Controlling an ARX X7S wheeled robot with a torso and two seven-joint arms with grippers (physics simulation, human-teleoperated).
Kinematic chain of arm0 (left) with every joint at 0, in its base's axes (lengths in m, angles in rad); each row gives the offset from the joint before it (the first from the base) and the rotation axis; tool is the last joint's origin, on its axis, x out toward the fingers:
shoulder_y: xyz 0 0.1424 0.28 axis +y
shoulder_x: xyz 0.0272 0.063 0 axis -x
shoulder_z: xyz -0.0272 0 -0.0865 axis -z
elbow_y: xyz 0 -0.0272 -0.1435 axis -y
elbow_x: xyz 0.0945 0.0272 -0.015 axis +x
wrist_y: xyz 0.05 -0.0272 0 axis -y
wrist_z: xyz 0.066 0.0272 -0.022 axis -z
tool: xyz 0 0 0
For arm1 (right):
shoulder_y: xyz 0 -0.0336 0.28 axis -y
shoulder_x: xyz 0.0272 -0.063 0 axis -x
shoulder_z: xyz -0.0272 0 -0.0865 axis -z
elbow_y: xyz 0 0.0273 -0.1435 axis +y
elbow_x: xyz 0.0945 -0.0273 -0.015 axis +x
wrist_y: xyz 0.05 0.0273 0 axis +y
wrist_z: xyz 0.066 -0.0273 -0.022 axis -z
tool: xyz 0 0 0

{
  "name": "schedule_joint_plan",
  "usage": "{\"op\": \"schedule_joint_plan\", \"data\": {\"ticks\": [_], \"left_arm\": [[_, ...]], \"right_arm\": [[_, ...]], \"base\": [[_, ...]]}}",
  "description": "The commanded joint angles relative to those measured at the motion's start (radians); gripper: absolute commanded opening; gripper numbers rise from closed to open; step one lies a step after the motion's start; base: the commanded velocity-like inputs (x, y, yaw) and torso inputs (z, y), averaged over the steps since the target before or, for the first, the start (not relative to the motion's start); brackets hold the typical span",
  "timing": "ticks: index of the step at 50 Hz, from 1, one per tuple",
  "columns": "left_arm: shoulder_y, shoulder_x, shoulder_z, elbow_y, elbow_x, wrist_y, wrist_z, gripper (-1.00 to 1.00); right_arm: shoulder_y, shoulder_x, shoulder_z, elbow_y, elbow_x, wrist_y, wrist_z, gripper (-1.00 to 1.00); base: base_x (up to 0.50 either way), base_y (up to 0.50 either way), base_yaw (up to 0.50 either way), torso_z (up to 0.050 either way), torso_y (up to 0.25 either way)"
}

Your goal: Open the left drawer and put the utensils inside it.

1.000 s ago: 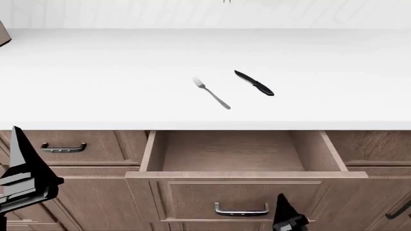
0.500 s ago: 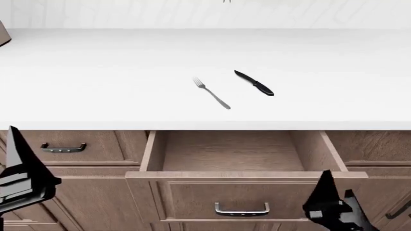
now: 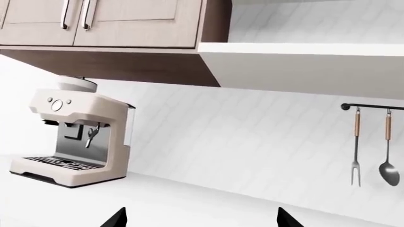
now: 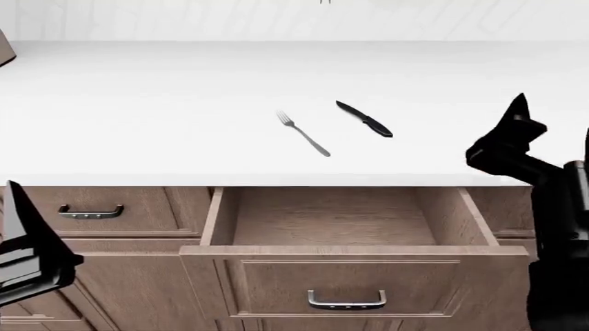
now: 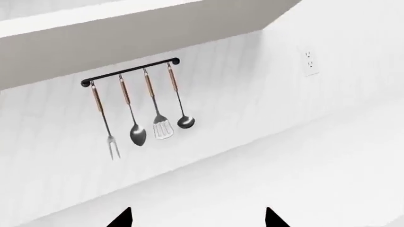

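Observation:
On the white counter [image 4: 138, 110] lie a slim silver fork [image 4: 303, 133] and, just to its right, a black knife [image 4: 365, 119]. The left drawer [image 4: 138, 208], with its dark bar handle [image 4: 90, 211], is shut. Beside it the wider middle drawer [image 4: 332, 221] stands pulled out with nothing inside. My right gripper [image 4: 515, 121] hovers at the counter's front right, well right of the knife. My left gripper [image 4: 23, 221] hangs low at the far left, in front of the left drawer. Both wrist views show open jaws holding nothing: left gripper [image 3: 200, 220], right gripper [image 5: 197, 218].
A cream espresso machine [image 3: 75, 137] stands on the counter under wooden wall cabinets [image 3: 126, 23]. A black rail [image 5: 129, 71] on the tiled wall carries several hanging tools. A wall outlet [image 5: 309, 61] is to its right. The open middle drawer's front [image 4: 350, 283] juts out toward me.
My right arm has risen from low in front of the open drawer's front, going right and up to counter height. My left gripper has drifted slightly left and down.

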Motion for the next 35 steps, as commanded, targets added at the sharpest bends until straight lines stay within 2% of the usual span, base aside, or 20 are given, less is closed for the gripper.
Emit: {"op": "schedule_joint_plan", "data": {"ticks": [1, 11, 15, 21, 35], "left_arm": [[0.012, -0.009, -0.014, 0.008, -0.010, 0.006, -0.010, 1.00], [0.031, -0.016, -0.041, 0.017, -0.023, 0.019, -0.019, 1.00], [0.040, -0.018, -0.053, 0.021, -0.029, 0.026, -0.023, 1.00], [0.051, -0.020, -0.063, 0.021, -0.033, 0.036, -0.026, 1.00], [0.058, -0.027, -0.064, 0.018, -0.036, 0.049, -0.035, 1.00]], "right_arm": [[0.660, 0.143, -0.164, 0.199, 0.338, 0.390, 0.232, 1.00], [1.235, 0.062, -0.384, 0.499, 0.325, 0.608, 0.177, 1.00], [1.374, 0.038, -0.438, 0.573, 0.290, 0.651, 0.135, 1.00], [1.414, 0.034, -0.445, 0.578, 0.297, 0.657, 0.114, 1.00], [1.415, 0.041, -0.467, 0.565, 0.288, 0.646, 0.080, 1.00]], "base": [[0.00, 0.00, 0.00, 0.000, 0.000], [0.00, 0.00, 0.00, 0.000, 0.000], [0.00, 0.00, 0.00, 0.000, 0.000], [0.02, 0.00, 0.00, 0.000, 0.000], [0.25, 0.00, 0.00, 0.000, 0.000]]}}
